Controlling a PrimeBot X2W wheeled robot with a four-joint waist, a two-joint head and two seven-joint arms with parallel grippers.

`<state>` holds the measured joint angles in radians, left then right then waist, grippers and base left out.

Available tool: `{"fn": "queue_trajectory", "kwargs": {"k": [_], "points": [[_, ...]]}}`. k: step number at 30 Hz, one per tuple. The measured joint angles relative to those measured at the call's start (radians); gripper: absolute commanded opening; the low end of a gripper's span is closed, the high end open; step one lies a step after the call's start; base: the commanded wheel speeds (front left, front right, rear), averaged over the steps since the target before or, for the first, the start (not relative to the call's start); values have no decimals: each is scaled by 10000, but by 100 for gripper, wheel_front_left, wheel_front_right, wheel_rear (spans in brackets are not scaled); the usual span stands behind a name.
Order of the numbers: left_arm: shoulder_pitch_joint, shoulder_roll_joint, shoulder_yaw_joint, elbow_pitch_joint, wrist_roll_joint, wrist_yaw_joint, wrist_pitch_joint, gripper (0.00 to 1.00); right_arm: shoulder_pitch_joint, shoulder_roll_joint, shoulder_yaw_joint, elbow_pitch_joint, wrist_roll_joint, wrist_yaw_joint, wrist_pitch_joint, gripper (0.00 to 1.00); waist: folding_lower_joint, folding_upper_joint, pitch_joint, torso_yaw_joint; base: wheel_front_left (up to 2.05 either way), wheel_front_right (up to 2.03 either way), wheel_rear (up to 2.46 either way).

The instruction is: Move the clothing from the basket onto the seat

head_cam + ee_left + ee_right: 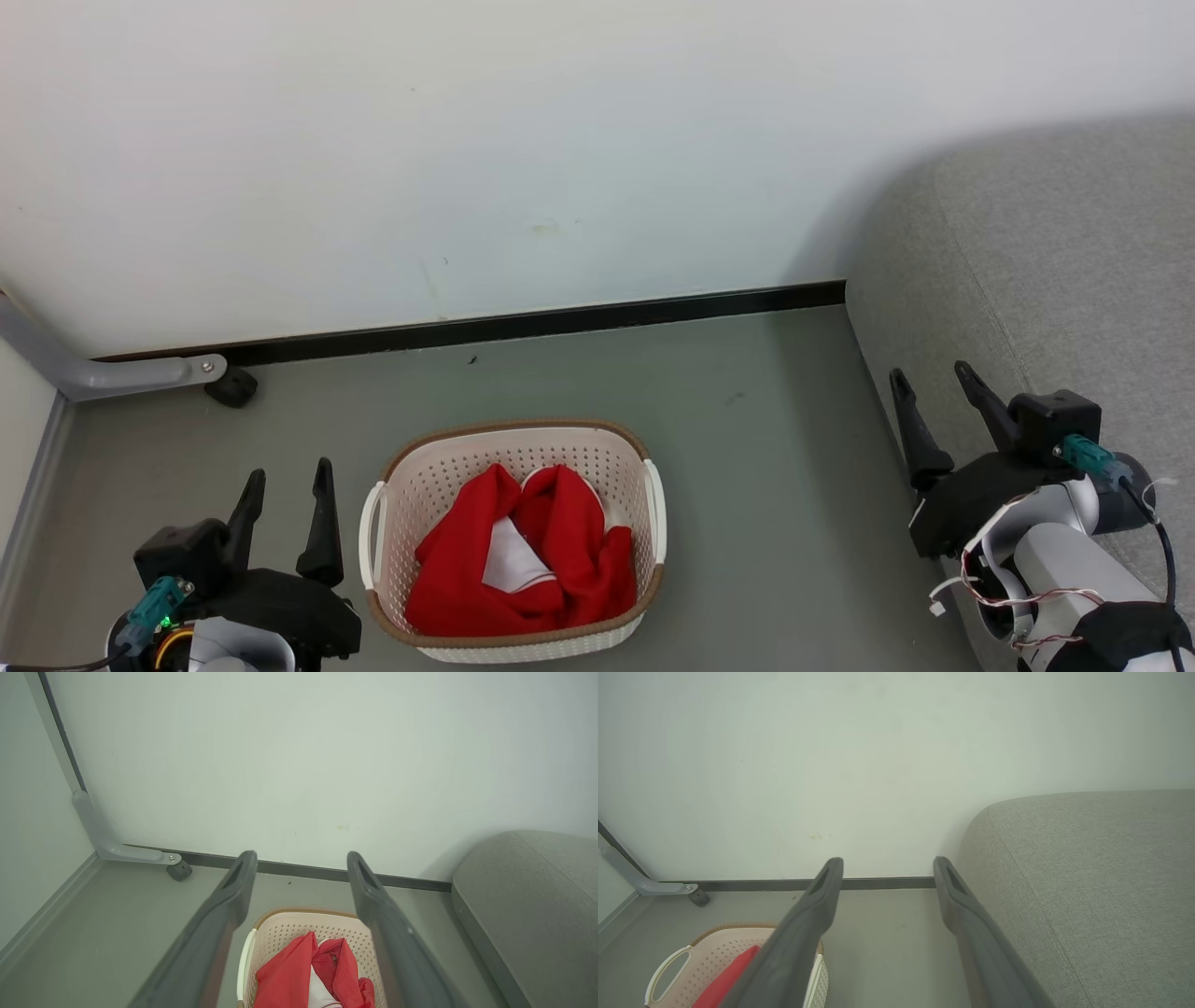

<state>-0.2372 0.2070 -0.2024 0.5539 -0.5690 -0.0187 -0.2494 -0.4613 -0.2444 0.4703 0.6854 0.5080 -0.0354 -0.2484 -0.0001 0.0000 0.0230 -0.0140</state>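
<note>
Progress: nothing moved across yet, by the look of it; the red clothing (560,551) lies heaped inside the cream laundry basket (515,427), a white panel showing among the folds; I can't tell from here whether it is one garment or two
Basket: on the grey floor (747,439), between the two arms and nearer the left one; well apart from the sofa
Seat: the grey fabric sofa (1074,261) stands at the robot's right, against the wall (467,140); no garment on the part I can see
Left to do: the whole job, I'd say; reach in, take hold of the cloth, carry it to the right, lay it on the cushion; perhaps more than once
Left gripper (289,471): just beside the basket's left handle, not touching it; fingers pointing toward the wall; jaws spread wide, nothing between them; its wrist view has the basket and the red cloth low between the two fingers
Right gripper (930,371): raised by the sofa's near edge; whether it touches the fabric I cannot tell; jaws spread wide and empty; fingers pointing toward the wall, bare floor between them
Pose overall: both arms look parked, neither angled down into the basket; the left seems better placed for the first reach
</note>
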Motion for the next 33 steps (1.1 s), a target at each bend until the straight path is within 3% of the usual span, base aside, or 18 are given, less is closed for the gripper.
{"fn": "queue_trajectory", "kwargs": {"k": [33], "points": [[-376,-464,117,-199,477,-533,0,100,-240,111,-263,-627,-234,-15,-8,100,2,1,1662,13,0,0,0]]}}
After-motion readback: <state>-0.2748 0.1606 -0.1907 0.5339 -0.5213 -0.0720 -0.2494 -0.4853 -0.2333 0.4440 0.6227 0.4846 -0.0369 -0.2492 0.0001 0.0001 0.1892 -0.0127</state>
